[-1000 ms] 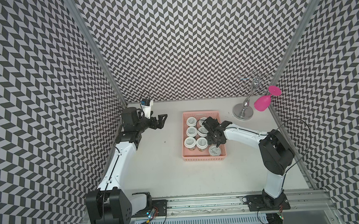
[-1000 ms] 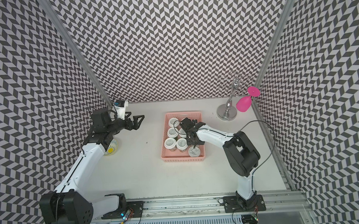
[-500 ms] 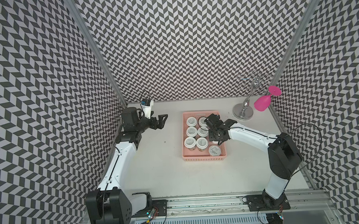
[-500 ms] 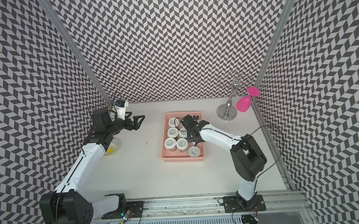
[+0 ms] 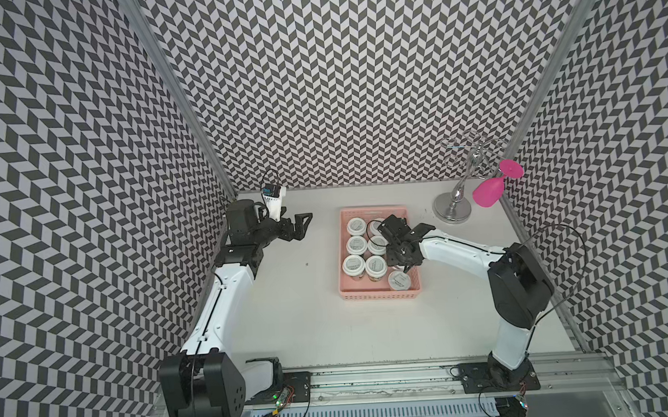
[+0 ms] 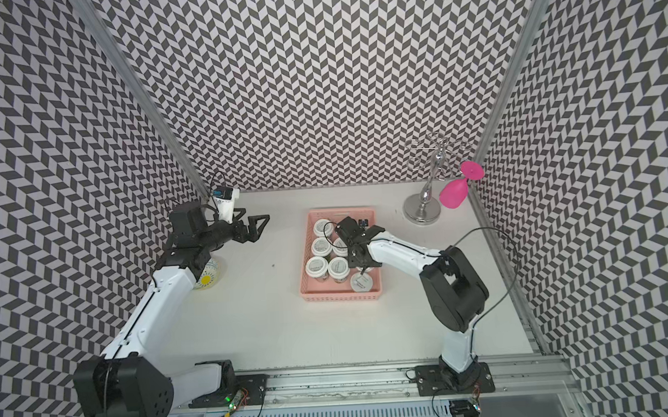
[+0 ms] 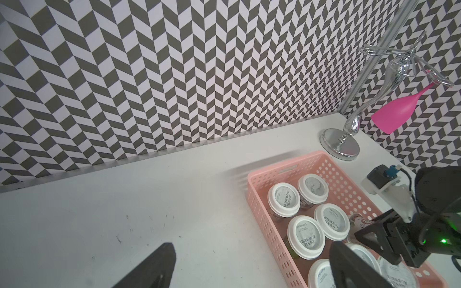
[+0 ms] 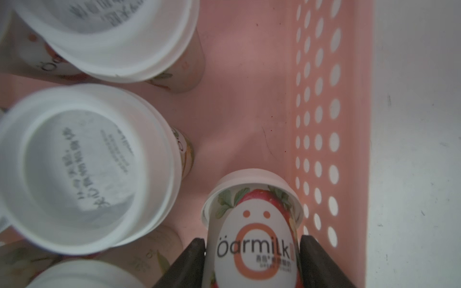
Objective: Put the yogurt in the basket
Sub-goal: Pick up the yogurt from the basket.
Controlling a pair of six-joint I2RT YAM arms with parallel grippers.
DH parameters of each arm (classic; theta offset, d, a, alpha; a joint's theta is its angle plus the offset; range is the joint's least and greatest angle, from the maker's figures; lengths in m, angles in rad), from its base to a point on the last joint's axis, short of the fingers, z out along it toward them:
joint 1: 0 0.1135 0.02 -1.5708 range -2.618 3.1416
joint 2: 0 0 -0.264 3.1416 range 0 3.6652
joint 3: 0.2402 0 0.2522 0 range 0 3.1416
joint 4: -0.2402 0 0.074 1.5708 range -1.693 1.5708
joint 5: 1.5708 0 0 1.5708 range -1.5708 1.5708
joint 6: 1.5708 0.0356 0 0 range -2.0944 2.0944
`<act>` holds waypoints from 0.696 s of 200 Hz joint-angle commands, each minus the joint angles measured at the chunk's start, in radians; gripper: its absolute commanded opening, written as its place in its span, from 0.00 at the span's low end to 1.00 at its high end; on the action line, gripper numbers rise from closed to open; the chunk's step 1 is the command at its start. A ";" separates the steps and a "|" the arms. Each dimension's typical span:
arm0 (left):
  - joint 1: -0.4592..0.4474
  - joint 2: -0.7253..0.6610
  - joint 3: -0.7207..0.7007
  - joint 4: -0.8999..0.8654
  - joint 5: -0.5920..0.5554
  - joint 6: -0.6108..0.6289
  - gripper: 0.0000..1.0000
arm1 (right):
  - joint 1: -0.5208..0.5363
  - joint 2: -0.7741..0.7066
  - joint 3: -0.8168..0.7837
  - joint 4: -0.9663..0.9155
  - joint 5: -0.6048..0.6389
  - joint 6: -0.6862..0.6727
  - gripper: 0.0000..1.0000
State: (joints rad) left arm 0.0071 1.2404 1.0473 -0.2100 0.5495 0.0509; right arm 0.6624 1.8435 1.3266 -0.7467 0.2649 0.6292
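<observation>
The salmon-pink basket [image 5: 380, 294] [image 6: 341, 294] [image 7: 259, 199] stands mid-table. Several white-lidded yogurt cups [image 5: 356, 245] [image 6: 320, 247] [image 7: 283, 199] stand upright in it. My right gripper [image 5: 403, 266] [image 6: 363, 270] reaches down into the basket's right side. In the right wrist view this gripper [image 8: 252, 249] has its fingers against both sides of a strawberry-labelled yogurt cup [image 8: 252, 222], whose lid end points at the basket floor [image 8: 244, 112]. My left gripper [image 5: 304, 224] [image 6: 260, 225] [image 7: 252, 249] hovers open and empty left of the basket.
A chrome stand [image 5: 453, 211] with a magenta wine glass [image 5: 488, 193] hanging from it is at the back right corner. A pale yellow-marked object [image 6: 208, 277] sits under my left arm by the left wall. Patterned walls close three sides.
The right arm's elbow swung out to the right and came partly back; its gripper stayed over the basket's right side with the cup. The left arm has not moved.
</observation>
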 commanded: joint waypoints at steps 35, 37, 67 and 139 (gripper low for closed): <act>-0.002 -0.008 0.020 0.007 0.017 0.003 1.00 | -0.003 -0.007 -0.003 0.004 0.003 -0.014 0.63; -0.002 -0.008 0.021 0.006 0.017 0.004 1.00 | -0.003 -0.007 -0.001 0.005 0.004 -0.014 0.63; -0.004 -0.007 0.022 0.005 0.017 0.004 1.00 | -0.003 -0.023 0.016 -0.011 0.022 -0.015 0.60; -0.005 0.002 0.064 -0.015 0.041 -0.008 1.00 | -0.003 -0.158 0.081 -0.008 0.070 -0.050 0.58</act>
State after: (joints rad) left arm 0.0071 1.2419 1.0584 -0.2150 0.5556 0.0505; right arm 0.6624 1.7828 1.3666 -0.7822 0.2913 0.6056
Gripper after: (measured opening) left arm 0.998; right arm 0.586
